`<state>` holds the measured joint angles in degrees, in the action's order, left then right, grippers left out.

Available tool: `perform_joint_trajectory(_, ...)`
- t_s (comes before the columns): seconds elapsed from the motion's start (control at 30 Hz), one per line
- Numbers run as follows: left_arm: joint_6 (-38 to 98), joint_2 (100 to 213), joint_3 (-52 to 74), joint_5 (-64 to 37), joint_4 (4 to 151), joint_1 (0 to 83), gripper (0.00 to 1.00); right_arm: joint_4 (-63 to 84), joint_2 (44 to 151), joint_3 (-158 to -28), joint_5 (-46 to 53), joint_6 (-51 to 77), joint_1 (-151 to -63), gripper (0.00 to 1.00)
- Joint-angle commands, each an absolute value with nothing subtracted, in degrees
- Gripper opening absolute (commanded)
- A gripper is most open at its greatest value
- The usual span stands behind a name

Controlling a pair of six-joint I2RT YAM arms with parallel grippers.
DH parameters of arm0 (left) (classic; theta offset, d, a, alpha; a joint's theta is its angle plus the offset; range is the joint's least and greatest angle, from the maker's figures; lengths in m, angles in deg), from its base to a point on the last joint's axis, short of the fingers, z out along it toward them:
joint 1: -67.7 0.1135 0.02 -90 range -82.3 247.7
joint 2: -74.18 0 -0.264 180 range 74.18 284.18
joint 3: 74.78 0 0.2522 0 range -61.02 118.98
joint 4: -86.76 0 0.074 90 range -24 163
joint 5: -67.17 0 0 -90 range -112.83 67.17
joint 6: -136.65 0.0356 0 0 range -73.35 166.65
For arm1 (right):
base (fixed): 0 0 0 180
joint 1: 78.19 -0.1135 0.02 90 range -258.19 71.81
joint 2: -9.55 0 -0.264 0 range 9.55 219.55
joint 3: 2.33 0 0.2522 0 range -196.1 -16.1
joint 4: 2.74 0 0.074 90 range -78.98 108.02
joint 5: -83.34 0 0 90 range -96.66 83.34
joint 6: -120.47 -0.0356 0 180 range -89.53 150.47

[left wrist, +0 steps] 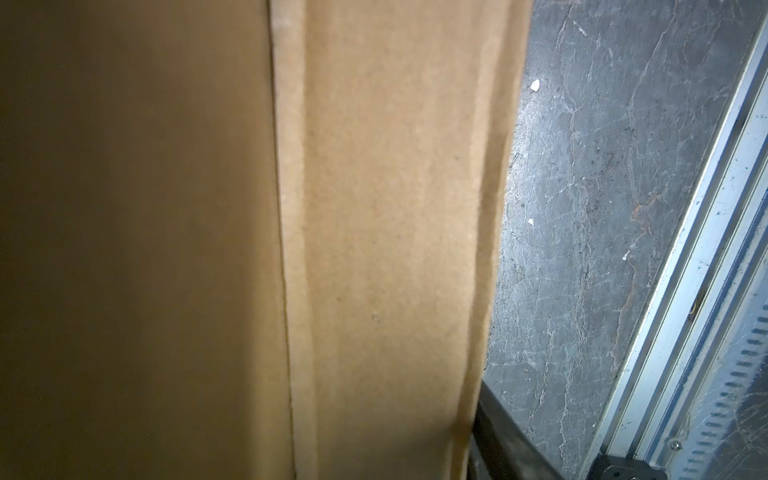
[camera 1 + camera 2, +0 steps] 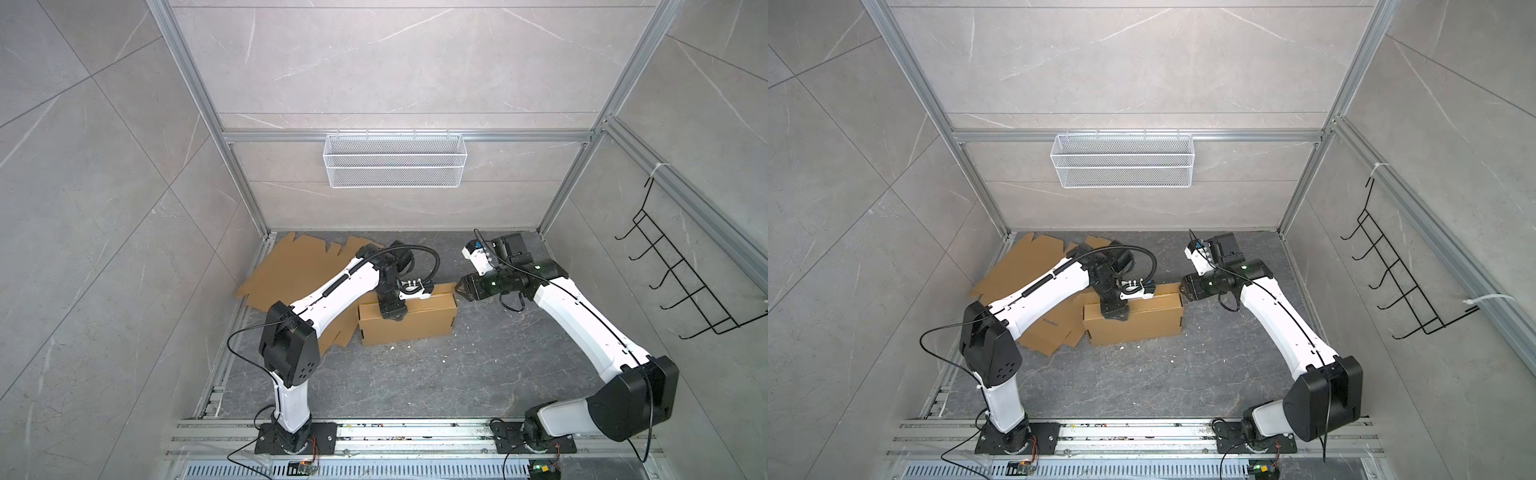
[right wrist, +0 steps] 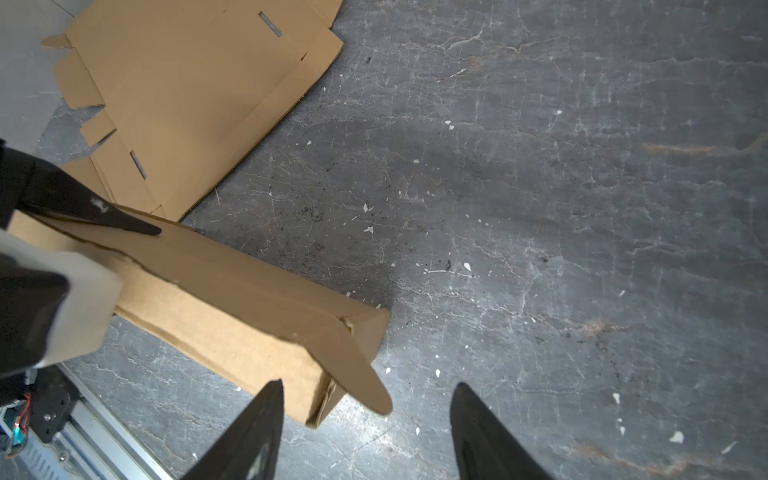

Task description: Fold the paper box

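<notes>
My right gripper (image 3: 369, 384) has its jaws standing apart. Only the tip of a rounded end flap (image 3: 357, 365) pokes between them, and neither finger touches the cardboard, so it holds nothing. It sits just off the end of the paper box (image 2: 409, 322) nearest that arm.

My left gripper (image 2: 392, 311) is down on the top of the box, toward the other end. In the right wrist view one of its fingers (image 3: 95, 214) lies along the far top edge, and the left wrist view is filled with cardboard pressed close. Whether those jaws squeeze a panel or only sit astride it, I cannot tell.

The box stands on the table (image 2: 457, 374) near the middle, a little toward my left arm, with its long side facing the rail. I judge the job mostly done: the body is up, the long walls stand square, and the top looks closed along its length. What I see left is that end flap, which sticks out loose and is not yet tucked, with the corner beside it gaping slightly. The opposite end is hidden under my left arm, so I cannot vouch for it.

Flat cardboard blanks (image 2: 291, 270) lie in a pile behind and beside the box, reaching up to its left end and running under my left arm.

The table is a dark grey, stone-patterned slab scattered with small white flecks. Around it are pale grey marbled walls in an aluminium frame. A white mesh basket (image 2: 395, 160) hangs on the back rail, and a black wire hook rack (image 2: 681, 282) is on the right wall.
</notes>
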<state>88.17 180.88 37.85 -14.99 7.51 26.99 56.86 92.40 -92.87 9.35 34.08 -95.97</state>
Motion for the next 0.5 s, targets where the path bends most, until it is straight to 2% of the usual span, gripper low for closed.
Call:
perform_joint_trajectory(0.0,89.3,181.3,37.1,-15.5,9.2,27.2,0.54,60.1,93.9,-95.2,9.0,36.0,-97.0,0.56)
perform_joint_trajectory(0.33,89.3,181.6,37.1,-15.3,9.7,27.2,0.54,61.2,93.5,-95.0,10.6,34.2,-98.1,0.28)
perform_joint_trajectory(0.47,89.4,181.6,37.1,-15.4,9.8,27.2,0.54,60.8,93.0,-94.5,10.7,32.6,-99.0,0.22)
